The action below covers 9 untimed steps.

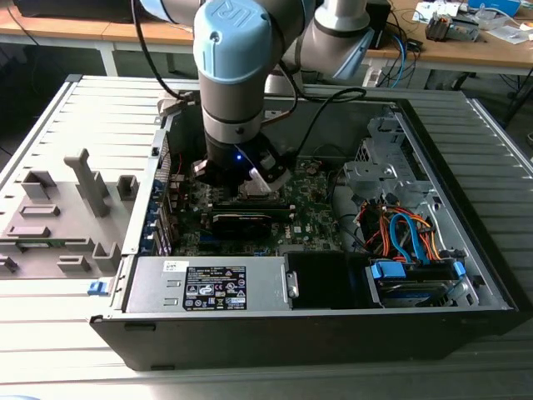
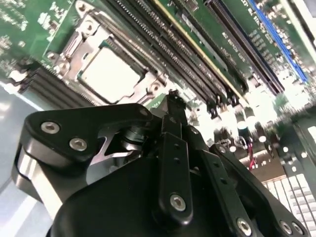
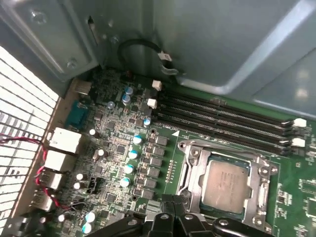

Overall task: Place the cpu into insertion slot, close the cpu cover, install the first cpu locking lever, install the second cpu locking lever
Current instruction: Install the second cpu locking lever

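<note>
One arm was all I had to work with, and its end effector (image 2: pixel 171 101) sat low inside the open computer case (image 1: pixel 466 250), just over the motherboard (image 3: pixel 118 148). In the second wrist view the black fingers (image 2: pixel 174 148) looked drawn together to a narrow tip with nothing between them; I judged them closed and empty, though the very tip was partly hidden by the linkage.

The cpu (image 3: pixel 224 183) already lay in the insertion slot (image 3: pixel 195 170), its silver-grey top flat and square to the socket in both wrist views. The cpu cover (image 3: pixel 256 185) appeared to lie down around the chip, its frame bordering the metal top on all sides. I could not tell whether either locking lever was latched; the thin bars along the socket's edges were too hard to separate from the frame.

Taking the socket as my landmark: the fingertip stood just beside its rim, off the edge that faces the capacitors, not over the chip itself. In the first wrist view the finger ends (image 3: pixel 170 207) sat close to the socket corner nearest the row of blue-topped capacitors (image 3: pixel 132 154). The memory slots ran long and parallel on both sides of the socket.

In the exterior view the arm's wrist (image 1: pixel 237 158) covered the socket, with the power supply (image 1: pixel 208 285) near the case wall.
</note>
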Each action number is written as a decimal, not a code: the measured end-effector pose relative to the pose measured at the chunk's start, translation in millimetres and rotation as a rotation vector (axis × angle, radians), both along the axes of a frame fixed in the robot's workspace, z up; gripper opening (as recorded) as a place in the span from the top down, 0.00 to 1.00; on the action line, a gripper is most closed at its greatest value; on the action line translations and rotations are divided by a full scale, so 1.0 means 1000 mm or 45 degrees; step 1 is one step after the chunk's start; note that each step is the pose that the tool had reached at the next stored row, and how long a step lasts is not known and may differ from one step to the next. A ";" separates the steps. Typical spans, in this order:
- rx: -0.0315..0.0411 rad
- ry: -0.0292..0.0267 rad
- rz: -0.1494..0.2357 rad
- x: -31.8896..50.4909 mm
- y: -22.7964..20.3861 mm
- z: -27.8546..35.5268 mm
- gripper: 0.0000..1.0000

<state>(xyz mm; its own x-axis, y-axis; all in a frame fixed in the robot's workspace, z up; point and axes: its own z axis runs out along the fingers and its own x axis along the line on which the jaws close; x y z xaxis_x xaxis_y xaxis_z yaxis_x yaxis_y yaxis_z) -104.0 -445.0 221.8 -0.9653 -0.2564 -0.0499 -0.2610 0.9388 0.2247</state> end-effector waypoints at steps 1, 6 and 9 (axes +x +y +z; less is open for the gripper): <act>-0.0001 0.0063 0.000 0.0049 0.0000 0.0000 0.89; -0.0282 0.0502 0.000 0.0385 0.0015 -0.0003 0.89; -0.0732 0.0525 -0.002 0.0438 0.0072 -0.0003 0.89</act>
